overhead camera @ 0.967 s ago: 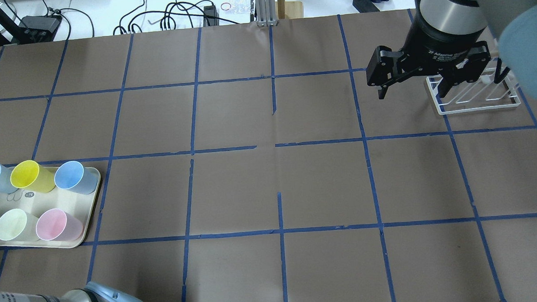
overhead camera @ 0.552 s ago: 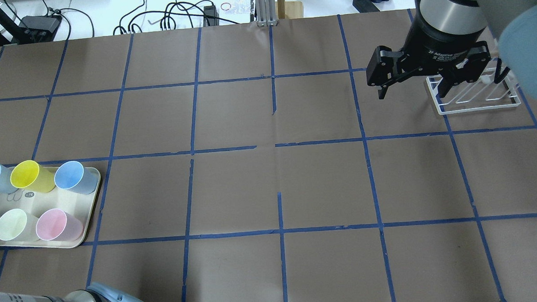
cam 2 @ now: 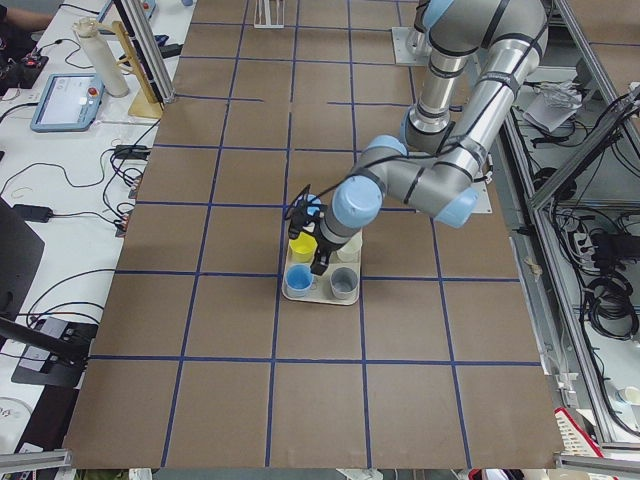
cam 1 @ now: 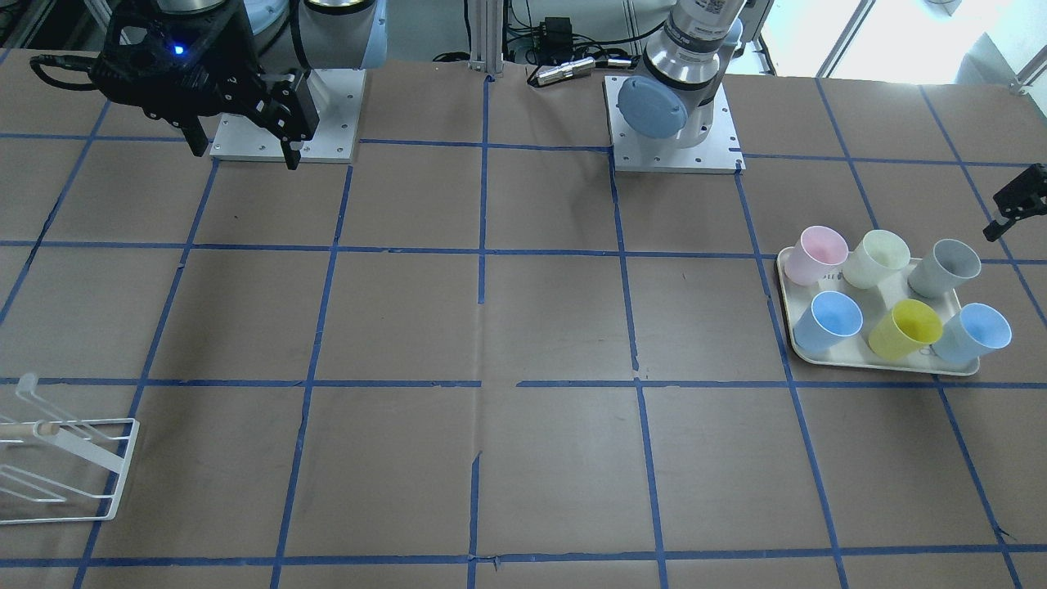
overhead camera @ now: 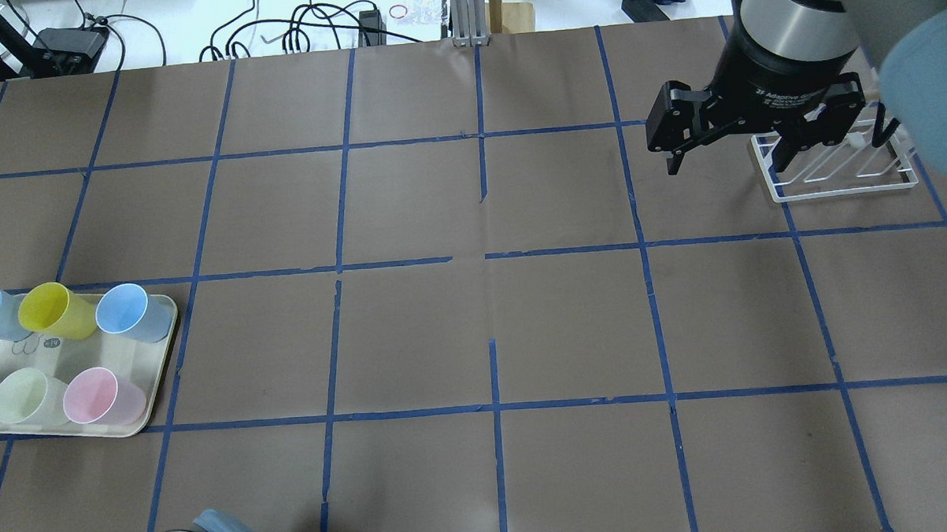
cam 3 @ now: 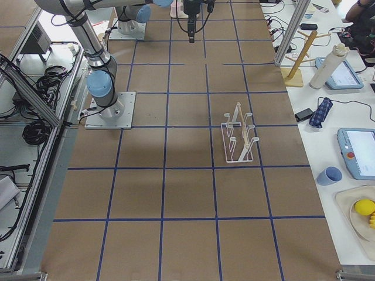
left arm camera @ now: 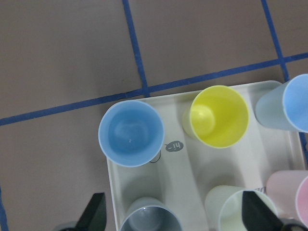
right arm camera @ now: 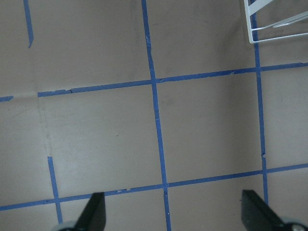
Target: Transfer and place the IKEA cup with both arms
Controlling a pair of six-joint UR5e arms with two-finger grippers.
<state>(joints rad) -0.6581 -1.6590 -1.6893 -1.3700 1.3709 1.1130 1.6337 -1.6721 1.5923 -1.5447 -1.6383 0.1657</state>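
Observation:
The pale-grey IKEA cup (cam 1: 945, 267) stands upright on a cream tray (cam 1: 883, 365) with several coloured cups. In the left wrist view the cup (left arm camera: 149, 219) shows at the bottom edge. My left gripper (left arm camera: 177, 219) is open and empty above the tray, with the grey cup and a pale green cup (left arm camera: 231, 209) below the gap between its fingers. Only part of it (cam 1: 1017, 202) shows in the front-facing view. My right gripper (overhead camera: 727, 165) is open and empty, high above the table beside a white wire rack (overhead camera: 840, 176).
The tray (overhead camera: 91, 354) also holds two light-blue cups (cam 1: 828, 321), a yellow cup (cam 1: 905, 329) and a pink cup (cam 1: 814, 254). The wire rack (cam 1: 65, 466) stands at the far side of my right half. Brown paper with blue tape lines covers the table.
My left arm's elbow has slid right and lower at the bottom edge of the overhead view. My right arm and the cups have not moved.

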